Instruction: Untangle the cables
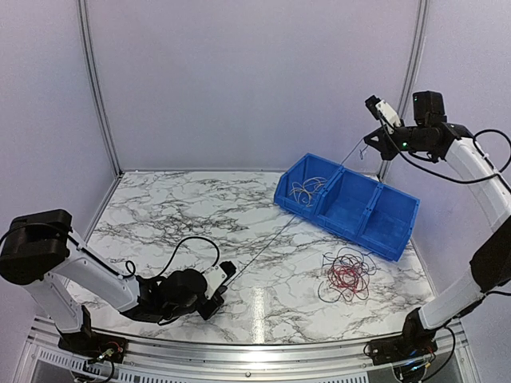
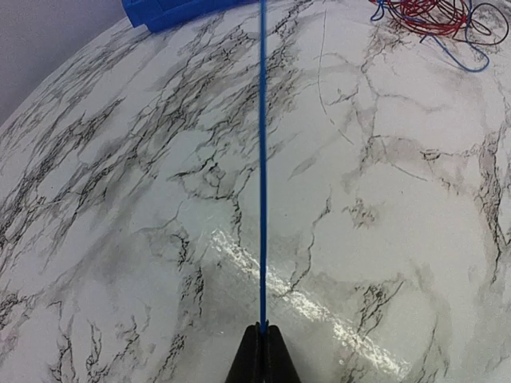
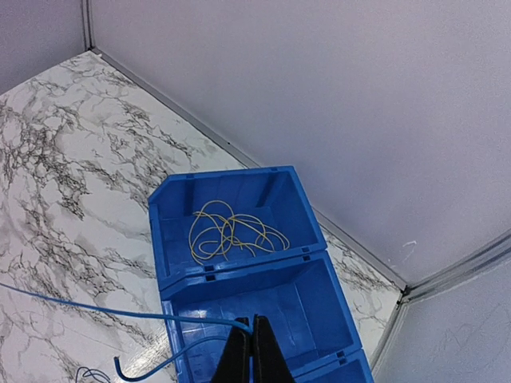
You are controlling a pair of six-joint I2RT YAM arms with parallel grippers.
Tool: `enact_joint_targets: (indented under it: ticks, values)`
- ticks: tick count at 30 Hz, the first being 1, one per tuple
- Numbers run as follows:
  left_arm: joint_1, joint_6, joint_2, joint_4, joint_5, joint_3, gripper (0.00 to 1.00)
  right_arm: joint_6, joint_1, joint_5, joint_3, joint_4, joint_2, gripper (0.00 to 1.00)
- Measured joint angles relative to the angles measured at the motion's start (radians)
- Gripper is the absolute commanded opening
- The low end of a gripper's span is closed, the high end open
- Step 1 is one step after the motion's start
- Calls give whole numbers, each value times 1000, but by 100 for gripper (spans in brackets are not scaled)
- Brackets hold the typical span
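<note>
One blue cable (image 2: 262,159) is stretched taut in a straight line between both grippers. My left gripper (image 2: 262,327), low over the table near its front (image 1: 224,281), is shut on one end. My right gripper (image 3: 251,322) is raised high above the blue bin (image 1: 370,144) and is shut on the cable (image 3: 96,308) near its other end, whose short tail curls down. A tangle of red, dark blue and black cables (image 1: 347,275) lies on the table in front of the bin; it also shows at the left wrist view's top right (image 2: 435,14). Pale tan cables (image 3: 227,227) lie coiled in the bin's left compartment.
The blue bin (image 1: 399,227) with three compartments stands at the back right on the marble table (image 1: 160,215); its middle compartment (image 3: 287,303) lies directly under my right gripper. Grey walls close in the back and the sides.
</note>
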Motion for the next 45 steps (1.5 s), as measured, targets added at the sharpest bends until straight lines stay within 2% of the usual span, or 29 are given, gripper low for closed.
enact_joint_targets:
  ticks: [7, 8, 12, 14, 16, 25, 38, 45]
  values:
    - [0, -30, 0, 78, -5, 0, 0, 62, -71, -18, 13, -9, 31, 0]
    - [0, -32, 0, 82, -5, 0, 2, 64, -76, -23, 13, -12, 32, 0]
    - [-2, -42, -16, 66, -8, 0, 37, 68, -86, -62, 13, -7, 32, 0]
    - [-6, -43, -36, 34, -8, -2, 46, 73, -95, -67, 13, 16, 31, 0]
    - [-8, -43, -61, 18, -9, -2, 51, 81, -106, -69, 18, 31, 31, 0]
    - [-10, -52, -93, 14, -5, 18, 52, 89, -109, -59, 118, 64, 31, 0]
    - [-23, -97, -63, 14, 3, 33, 52, 122, -109, 81, 351, 146, 110, 0]
    - [-26, -106, -63, 14, 3, 34, 51, 114, -116, 157, 393, 187, 135, 0]
